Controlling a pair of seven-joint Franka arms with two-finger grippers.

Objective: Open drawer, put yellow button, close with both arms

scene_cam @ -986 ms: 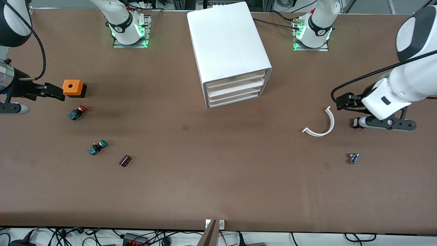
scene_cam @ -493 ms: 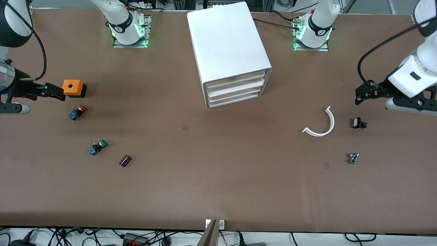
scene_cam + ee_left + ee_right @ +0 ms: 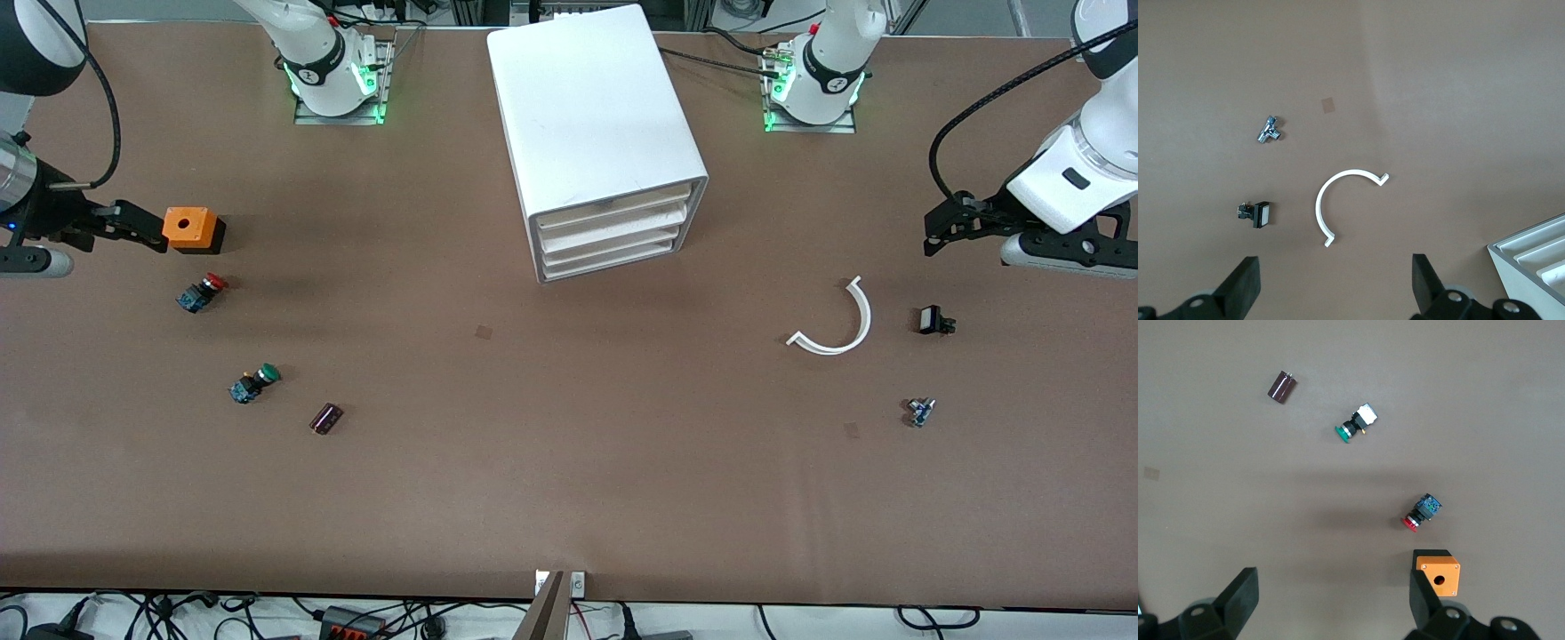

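The white cabinet (image 3: 596,116) stands mid-table near the bases, its front facing the front camera. Its top drawer (image 3: 613,206) is shut. One corner of the cabinet shows in the left wrist view (image 3: 1538,260). No yellow-capped button is in view. My left gripper (image 3: 935,233) hangs open and empty over the table at the left arm's end; in its wrist view (image 3: 1335,287) the fingers are wide apart over bare table. My right gripper (image 3: 142,231) is open and empty beside an orange box (image 3: 189,228); in its wrist view (image 3: 1331,600) one finger overlaps the box (image 3: 1439,573).
A red-capped switch (image 3: 201,292), a green-capped switch (image 3: 254,382) and a dark cylinder (image 3: 325,418) lie at the right arm's end. A white curved strip (image 3: 840,324), a small black part (image 3: 933,321) and a small metal part (image 3: 920,412) lie at the left arm's end.
My left arm has lifted and drawn back from beside the white curved strip toward its end of the table, uncovering the small black part. My right gripper has shifted slightly.
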